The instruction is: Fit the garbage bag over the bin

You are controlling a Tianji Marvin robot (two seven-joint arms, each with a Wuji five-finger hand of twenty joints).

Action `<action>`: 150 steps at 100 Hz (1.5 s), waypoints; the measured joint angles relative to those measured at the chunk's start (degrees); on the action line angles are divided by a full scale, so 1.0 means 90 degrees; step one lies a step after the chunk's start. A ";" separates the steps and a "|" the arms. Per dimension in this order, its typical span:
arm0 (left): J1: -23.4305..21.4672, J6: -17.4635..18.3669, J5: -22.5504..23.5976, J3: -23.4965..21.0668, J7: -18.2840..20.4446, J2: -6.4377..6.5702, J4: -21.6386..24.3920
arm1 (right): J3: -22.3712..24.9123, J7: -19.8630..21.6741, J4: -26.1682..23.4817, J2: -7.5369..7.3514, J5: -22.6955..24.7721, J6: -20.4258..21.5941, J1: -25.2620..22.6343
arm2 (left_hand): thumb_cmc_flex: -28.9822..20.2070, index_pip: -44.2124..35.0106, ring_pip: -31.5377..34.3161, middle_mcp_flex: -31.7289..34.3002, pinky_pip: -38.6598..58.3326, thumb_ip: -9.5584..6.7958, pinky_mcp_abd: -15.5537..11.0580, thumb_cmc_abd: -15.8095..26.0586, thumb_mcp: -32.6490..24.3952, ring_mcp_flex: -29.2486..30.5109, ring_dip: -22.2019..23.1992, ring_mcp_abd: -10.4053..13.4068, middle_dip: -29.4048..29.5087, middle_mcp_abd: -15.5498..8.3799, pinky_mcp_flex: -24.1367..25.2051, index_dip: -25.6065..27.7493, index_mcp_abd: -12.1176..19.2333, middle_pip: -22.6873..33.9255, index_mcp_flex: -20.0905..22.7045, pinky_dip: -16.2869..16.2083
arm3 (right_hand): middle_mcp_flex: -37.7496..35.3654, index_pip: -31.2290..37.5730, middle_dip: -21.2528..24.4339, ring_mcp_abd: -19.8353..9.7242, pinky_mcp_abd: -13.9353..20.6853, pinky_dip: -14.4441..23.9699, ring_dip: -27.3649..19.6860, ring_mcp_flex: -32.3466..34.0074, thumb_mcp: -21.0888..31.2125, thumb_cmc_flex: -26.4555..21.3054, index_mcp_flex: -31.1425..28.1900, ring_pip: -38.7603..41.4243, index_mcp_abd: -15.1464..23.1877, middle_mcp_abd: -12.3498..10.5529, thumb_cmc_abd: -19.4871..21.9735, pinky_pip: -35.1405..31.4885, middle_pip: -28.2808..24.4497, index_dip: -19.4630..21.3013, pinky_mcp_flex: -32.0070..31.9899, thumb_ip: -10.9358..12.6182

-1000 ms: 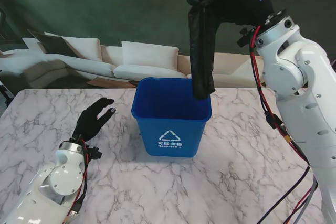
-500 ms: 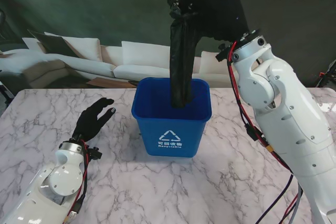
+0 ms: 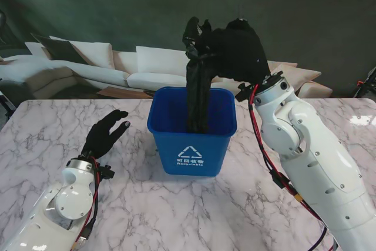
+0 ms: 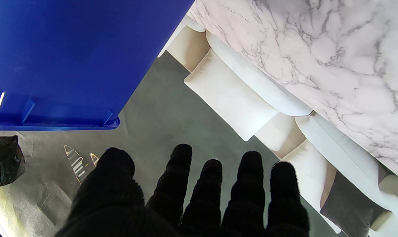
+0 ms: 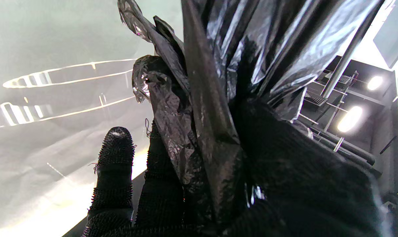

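Observation:
A blue bin (image 3: 192,145) with a white recycling mark stands upright mid-table. Above its opening, my right hand (image 3: 235,48) in a black glove is shut on the top of a black garbage bag (image 3: 198,89). The bag hangs in a narrow bunched strip, and its lower end dips inside the bin. The right wrist view shows crumpled bag plastic (image 5: 202,108) pinched between the gloved fingers (image 5: 115,154). My left hand (image 3: 106,132) is held open above the marble to the bin's left, a short gap away. The left wrist view has the bin wall (image 4: 70,56) close by and spread fingers (image 4: 215,184).
The marble table (image 3: 247,204) carries only the bin and my arms. A white sofa (image 3: 117,69) stands beyond the far edge. Red and black cables (image 3: 276,168) run along my right arm.
My right hand has swung left and lowered, carrying the bag from the bin's right rim to over its middle. The bag's lower end now hangs inside. My left hand is still.

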State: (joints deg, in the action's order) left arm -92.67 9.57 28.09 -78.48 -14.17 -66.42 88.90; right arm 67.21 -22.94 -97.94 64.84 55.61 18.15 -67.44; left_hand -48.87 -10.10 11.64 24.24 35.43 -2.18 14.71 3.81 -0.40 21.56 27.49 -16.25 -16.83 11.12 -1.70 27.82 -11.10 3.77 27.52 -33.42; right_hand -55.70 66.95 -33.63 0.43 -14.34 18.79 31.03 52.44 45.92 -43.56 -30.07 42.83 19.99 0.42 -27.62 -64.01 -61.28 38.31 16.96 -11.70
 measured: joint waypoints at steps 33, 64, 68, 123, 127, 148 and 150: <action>0.0030 -0.0036 0.0000 0.0066 0.0046 0.0008 -0.0008 | 0.0096 -0.0153 0.0126 -0.0049 0.0231 0.0134 -0.0464 | 0.0000 0.0000 0.0000 0.0000 -0.0001 0.0000 0.0000 0.0000 0.0000 0.0000 0.0000 0.0000 0.0000 0.0000 0.0000 0.0000 0.0000 0.0000 0.0000 0.0000 | 0.0001 0.0000 0.0065 0.0007 -0.0074 0.0001 -0.0099 -0.0052 -0.0018 -0.0001 -0.0002 -0.0148 0.0000 -0.0001 0.0004 0.0009 0.0000 0.0000 -0.0101 0.0000; 0.0074 -0.0054 0.0016 0.0135 0.0097 0.0023 -0.0030 | -0.0024 -0.0448 0.0341 -0.0065 0.0265 0.0127 -0.0641 | 0.0000 0.0000 0.0000 0.0000 -0.0001 0.0000 0.0000 0.0000 0.0000 0.0000 0.0001 0.0000 0.0000 0.0000 0.0000 0.0000 0.0000 0.0000 0.0000 0.0000 | 0.0001 0.0000 0.0076 0.0007 -0.0078 0.0001 -0.0112 -0.0051 -0.0020 -0.0001 -0.0002 -0.0218 0.0000 -0.0002 0.0005 0.0046 -0.0001 0.0000 -0.0121 0.0000; 0.0080 -0.0058 0.0023 0.0147 0.0109 0.0027 -0.0030 | -0.0033 -0.0454 0.0361 -0.0064 0.0265 0.0130 -0.0648 | 0.0000 0.0000 0.0000 0.0000 -0.0001 0.0000 0.0000 0.0000 0.0000 0.0000 0.0001 0.0000 0.0000 0.0000 0.0000 0.0000 0.0000 0.0000 0.0000 0.0000 | 0.0001 0.0000 0.0077 0.0007 -0.0078 0.0001 -0.0113 -0.0051 -0.0020 -0.0001 -0.0002 -0.0218 0.0000 -0.0002 0.0005 0.0046 -0.0001 0.0000 -0.0121 0.0000; 0.0040 0.0064 0.0129 0.0053 0.0106 0.0035 0.0003 | -0.0488 -0.0262 0.0684 -0.0095 0.0215 0.0291 -0.0418 | 0.0000 0.0000 0.0000 0.0000 -0.0001 0.0000 0.0000 0.0000 0.0000 0.0000 0.0002 0.0000 0.0000 0.0000 0.0000 0.0001 0.0000 0.0000 0.0000 0.0000 | 0.0001 0.0000 0.0083 0.0009 -0.0092 0.0001 -0.0126 -0.0051 -0.0067 -0.0004 0.0000 -0.0221 0.0000 -0.0002 0.0055 0.0047 -0.0002 0.0000 -0.0122 0.0000; 0.0023 0.0083 0.0130 0.0026 0.0089 0.0034 0.0019 | -0.0553 -0.0253 0.0716 -0.0097 0.0215 0.0287 -0.0374 | 0.0000 0.0000 0.0000 0.0000 -0.0001 0.0000 0.0000 0.0000 0.0000 0.0000 0.0002 0.0000 0.0000 0.0000 0.0000 0.0001 0.0000 0.0000 0.0000 0.0000 | 0.0001 0.0000 0.0083 0.0009 -0.0092 0.0001 -0.0126 -0.0051 -0.0068 -0.0004 0.0000 -0.0222 0.0000 -0.0002 0.0055 0.0047 -0.0002 0.0000 -0.0122 0.0000; -0.0188 0.0183 0.0223 -0.0161 0.0101 0.0037 0.0275 | -0.0744 -0.0329 0.0847 -0.0088 0.0284 0.0342 -0.0243 | 0.0000 0.0322 0.0000 -0.0081 -0.0001 0.0000 0.0001 0.0000 0.0000 0.0006 0.0002 0.0000 0.0138 0.0034 -0.0009 -0.0116 0.0017 -0.0094 -0.0517 0.0000 | 0.0002 -0.0001 0.0084 0.0009 -0.0115 0.0001 -0.0168 -0.0051 -0.0069 -0.0005 0.0000 -0.0230 0.0000 -0.0010 0.0055 0.0048 -0.0002 0.0000 -0.0122 0.0000; -0.0222 0.0191 0.0237 -0.0186 0.0115 0.0039 0.0322 | -0.0751 -0.0337 0.0856 -0.0087 0.0284 0.0364 -0.0242 | 0.0001 0.0393 0.0000 -0.0184 -0.0001 0.0000 0.0001 0.0000 0.0000 0.0006 0.0002 0.0000 0.0228 0.0084 -0.0019 -0.0188 0.0022 -0.0184 -0.0642 0.0000 | 0.0002 -0.0001 0.0084 0.0009 -0.0128 0.0001 -0.0168 -0.0051 -0.0070 -0.0005 0.0000 -0.0230 0.0000 -0.0011 0.0056 0.0048 -0.0002 0.0000 -0.0122 0.0000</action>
State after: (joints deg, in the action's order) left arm -94.67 11.29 30.22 -80.15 -13.13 -66.07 91.80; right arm 60.44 -25.98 -90.24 64.06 58.17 21.43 -69.61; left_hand -48.86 -6.56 11.64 22.58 35.42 -2.18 14.72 3.81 -0.40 21.62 27.50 -16.25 -14.78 11.88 -1.87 26.13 -10.90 2.11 21.74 -33.42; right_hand -55.69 66.95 -32.87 0.51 -15.50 18.80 29.52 51.99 45.29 -43.60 -30.07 40.76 19.99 0.31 -27.12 -63.58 -61.29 38.31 15.87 -11.70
